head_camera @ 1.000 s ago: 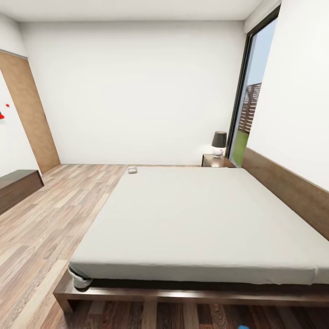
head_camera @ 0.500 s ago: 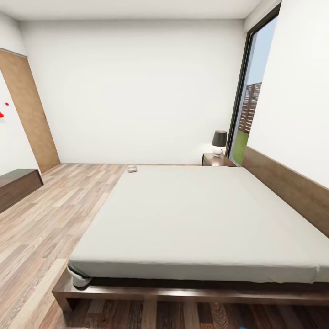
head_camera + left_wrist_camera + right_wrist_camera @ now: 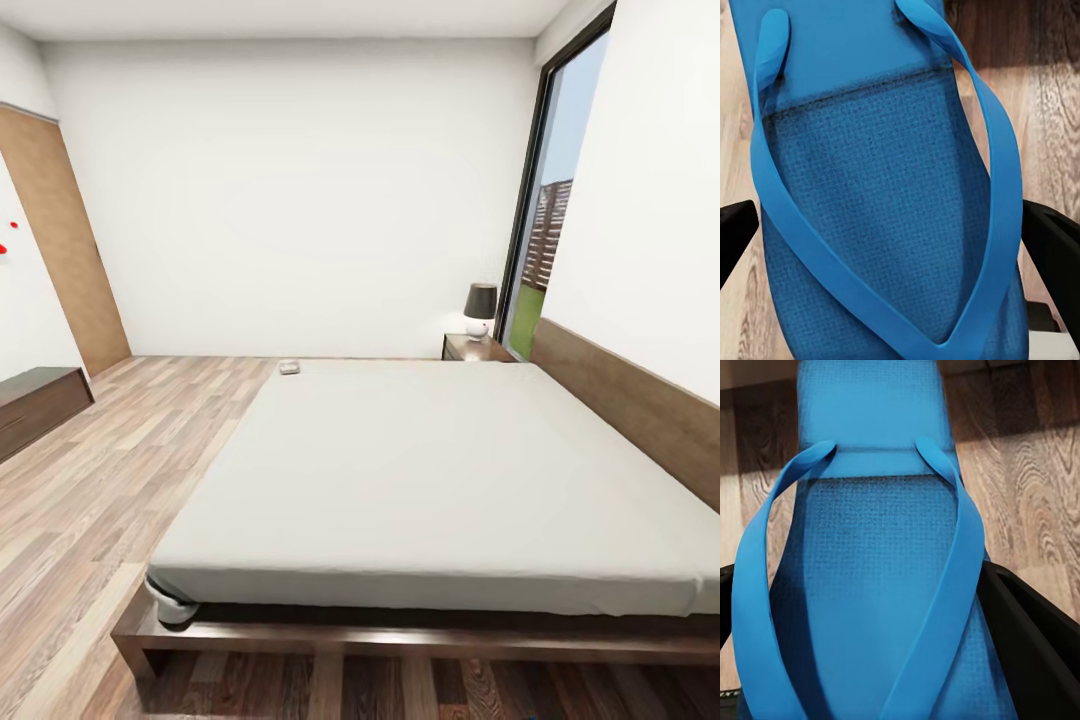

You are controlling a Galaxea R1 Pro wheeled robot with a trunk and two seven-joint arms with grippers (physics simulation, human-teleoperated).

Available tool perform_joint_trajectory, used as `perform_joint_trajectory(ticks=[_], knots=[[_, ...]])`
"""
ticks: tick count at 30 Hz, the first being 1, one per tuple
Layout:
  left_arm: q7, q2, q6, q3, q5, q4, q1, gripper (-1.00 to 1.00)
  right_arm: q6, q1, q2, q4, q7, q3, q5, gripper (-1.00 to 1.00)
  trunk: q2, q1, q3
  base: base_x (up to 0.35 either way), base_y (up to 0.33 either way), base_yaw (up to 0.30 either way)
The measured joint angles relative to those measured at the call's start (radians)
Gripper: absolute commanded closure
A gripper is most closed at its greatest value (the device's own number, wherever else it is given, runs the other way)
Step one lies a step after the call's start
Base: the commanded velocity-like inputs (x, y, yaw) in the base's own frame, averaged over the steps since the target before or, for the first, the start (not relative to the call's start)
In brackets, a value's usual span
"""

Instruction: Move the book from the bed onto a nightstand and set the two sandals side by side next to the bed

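- Head view: the bed (image 3: 440, 470) spreads wide, and the book (image 3: 289, 368) lies at its far left corner; a nightstand (image 3: 476, 348) with a lamp (image 3: 480, 310) stands by the far right corner.
- Left wrist view: the left pincer (image 3: 900, 240) is clamped on a blue sandal (image 3: 881, 187) above the wood floor (image 3: 1050, 112).
- Right wrist view: the right pincer (image 3: 881, 615) grips the other sandal (image 3: 874, 577), black fingers (image 3: 1035, 645) against its edges.

A table lamp with a dark conical shade and round white base (image 3: 480, 311) stands in the far corner. A light brown wooden door panel (image 3: 60, 250) lines the left wall. A long dark wooden console (image 3: 35, 408) stands below it. Small red marks (image 3: 8, 236) dot the white wall.
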Motion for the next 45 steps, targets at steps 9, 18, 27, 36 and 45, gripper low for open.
perform_joint_trajectory(ticks=[9, 18, 27, 36, 45], knots=[[0.000, -0.005, 0.000, 0.000, 0.000, 0.000, 0.000, 1.00, 0.000, 0.000, 0.001, 0.000, 0.000, 0.000, 0.001, 1.00, -0.063, 0.035, -0.028, 0.000, 0.000, 0.000], [0.000, -0.006, 0.000, 0.000, 0.000, 0.000, 0.000, 1.00, 0.000, 0.000, 0.002, 0.000, 0.000, 0.000, 0.001, 1.00, -0.126, 0.069, -0.056, 0.000, 0.000, 0.000], [0.000, -0.006, 0.000, 0.001, 0.000, 0.000, 0.000, 1.00, 0.000, 0.000, 0.003, 0.000, 0.000, 0.000, 0.001, 1.00, -0.189, 0.104, -0.085, 0.000, 0.000, 0.000], [0.000, -0.006, 0.000, 0.000, 0.000, 0.000, 0.000, 1.00, 0.000, 0.000, 0.003, 0.000, 0.000, 0.000, 0.001, 1.00, -0.245, 0.134, -0.113, 0.000, 0.000, 0.000], [0.000, -0.006, 0.000, 0.000, 0.000, 0.000, 0.000, 1.00, 0.000, 0.000, 0.003, 0.000, 0.000, 0.000, 0.001, 1.00, -0.245, 0.134, -0.122, 0.000, 0.000, 0.000]])
